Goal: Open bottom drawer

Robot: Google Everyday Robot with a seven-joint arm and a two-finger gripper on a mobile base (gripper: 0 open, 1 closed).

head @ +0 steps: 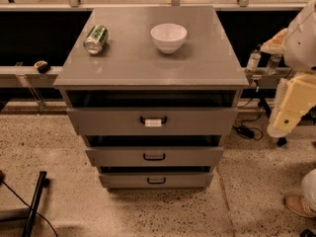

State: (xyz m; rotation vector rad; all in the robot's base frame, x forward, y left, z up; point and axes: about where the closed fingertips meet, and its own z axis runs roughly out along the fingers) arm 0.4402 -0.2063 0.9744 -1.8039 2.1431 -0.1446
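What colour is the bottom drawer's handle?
Black handle on the bottom drawer, camera view. The gripper hangs at far right.

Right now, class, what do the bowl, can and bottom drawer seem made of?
Bowl: glossy white ceramic, perhaps plastic. Can: metal, shiny end. Bottom drawer: matte grey panel, likely painted metal or laminate; black handle. End effector, cream, hangs right of the cabinet.

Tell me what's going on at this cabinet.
A robot arm stands to the right of the grey cabinet, its pincer hanging beside the upper drawers and touching nothing. The bottom drawer does not look pulled out yet, and its black loop handle is untouched. On the cabinet top a green can lies on its side and a white bowl stands upright.
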